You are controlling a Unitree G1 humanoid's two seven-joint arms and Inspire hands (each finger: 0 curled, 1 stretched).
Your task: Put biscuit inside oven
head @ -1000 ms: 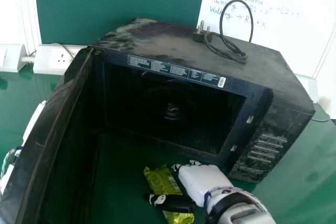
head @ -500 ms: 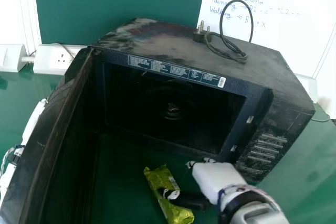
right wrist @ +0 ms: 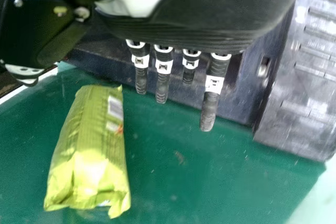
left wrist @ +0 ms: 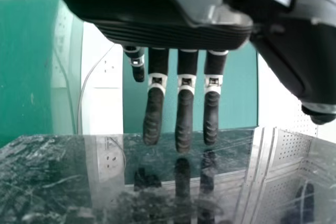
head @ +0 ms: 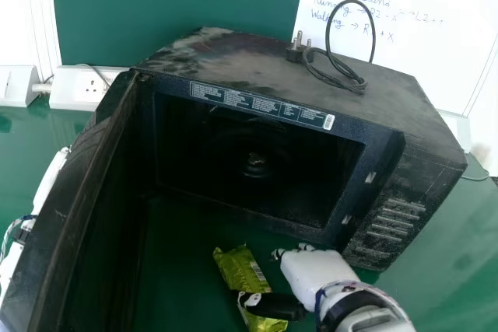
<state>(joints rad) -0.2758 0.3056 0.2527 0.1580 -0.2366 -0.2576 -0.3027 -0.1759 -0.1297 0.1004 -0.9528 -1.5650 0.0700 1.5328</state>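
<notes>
The black oven [head: 257, 161] stands with its door [head: 74, 200] swung out on the left. In front of its opening the green biscuit packet [head: 240, 271] lies on the table. My right hand [head: 315, 271] is just right of the packet, its thumb over the packet's near part. In the right wrist view the right hand [right wrist: 207, 111] has straight fingers, with the biscuit packet [right wrist: 89, 153] beside them, not held. My left hand [head: 48, 184] is behind the door's outer side; in the left wrist view the left hand [left wrist: 184, 114] has straight fingers close to a dark glossy surface.
A coiled black cable with a plug [head: 296, 50] lies on top of the oven. A white socket box [head: 84, 87] is behind it at the left, and a whiteboard [head: 420, 29] stands behind at the right. The green table [head: 443, 270] extends to the right.
My right hand first moved right, away from the packet, then slightly back left. The left hand moved a little up along the door. The packet has barely shifted.
</notes>
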